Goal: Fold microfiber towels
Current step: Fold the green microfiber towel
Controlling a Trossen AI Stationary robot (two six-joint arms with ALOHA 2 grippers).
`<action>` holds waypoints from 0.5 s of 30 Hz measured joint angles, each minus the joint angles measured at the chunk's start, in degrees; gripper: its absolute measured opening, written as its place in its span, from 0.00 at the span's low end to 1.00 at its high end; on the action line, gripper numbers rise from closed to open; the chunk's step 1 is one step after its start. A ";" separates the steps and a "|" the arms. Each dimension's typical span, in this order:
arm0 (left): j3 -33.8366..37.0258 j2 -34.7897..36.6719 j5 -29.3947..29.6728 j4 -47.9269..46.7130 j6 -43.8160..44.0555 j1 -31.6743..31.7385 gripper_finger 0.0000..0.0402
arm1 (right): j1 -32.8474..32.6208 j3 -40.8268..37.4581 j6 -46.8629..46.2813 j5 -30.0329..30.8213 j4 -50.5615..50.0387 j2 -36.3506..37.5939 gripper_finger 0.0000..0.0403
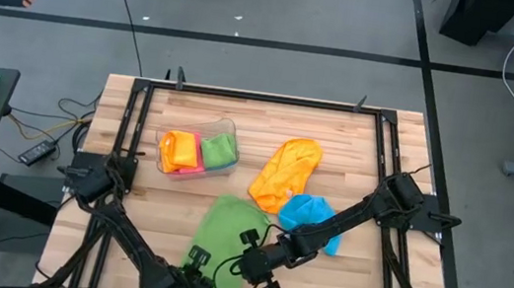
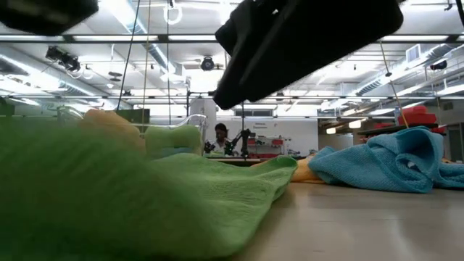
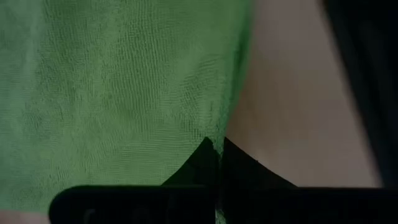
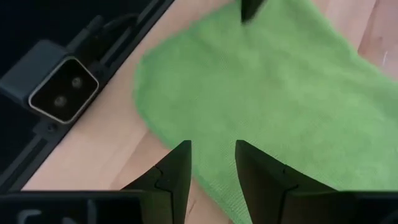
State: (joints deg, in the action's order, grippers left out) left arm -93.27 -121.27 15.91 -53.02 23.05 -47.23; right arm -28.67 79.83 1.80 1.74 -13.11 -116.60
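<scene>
A green microfiber towel (image 1: pixel 226 231) lies spread on the table's near middle. My left gripper (image 1: pixel 200 256) is shut on its near left edge. My right gripper (image 4: pixel 211 163) hangs open over the towel's near right edge (image 4: pixel 214 186), with cloth showing in the gap between the fingers. An orange towel (image 1: pixel 285 173) and a crumpled blue towel (image 1: pixel 312 219) lie on the table farther right. In the low view the green towel (image 2: pixel 145 196) fills the left and the blue towel (image 2: pixel 391 167) lies at the right. My left gripper pinches the green towel's edge (image 3: pixel 219 138) between its two shut fingers, which come from above pointing steeply down. One layer or several, I cannot tell. The cloth spreads away from the fingers and its far part lies on the table. Whether my right gripper touches the towel, I cannot tell.
A clear plastic tub (image 1: pixel 225 125) at the far left middle holds folded orange, pink and green cloths. The low camera's housing (image 4: pixel 62 93) sits at the table's near edge, close to my right gripper. Black frame rails (image 1: pixel 135 128) run along the table's sides.
</scene>
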 joint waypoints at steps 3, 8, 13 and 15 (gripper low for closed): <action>-1.47 0.59 -5.49 -0.66 0.32 1.02 0.02 | -0.02 0.00 -0.06 1.08 -2.01 0.00 0.33; -3.90 0.86 -12.55 -2.96 0.79 2.28 0.03 | 0.00 0.00 0.37 2.77 -3.28 0.00 0.33; -3.90 0.87 -17.01 -4.08 1.56 3.81 0.04 | -0.17 0.00 0.31 2.81 -3.85 0.00 0.33; -3.82 0.87 -17.21 -4.91 0.18 4.63 0.03 | -0.38 0.00 0.34 2.88 -4.70 0.00 0.33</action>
State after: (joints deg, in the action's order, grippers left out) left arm -97.09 -120.40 -1.30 -57.92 23.23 -42.61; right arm -29.05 79.83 2.14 4.62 -17.81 -116.60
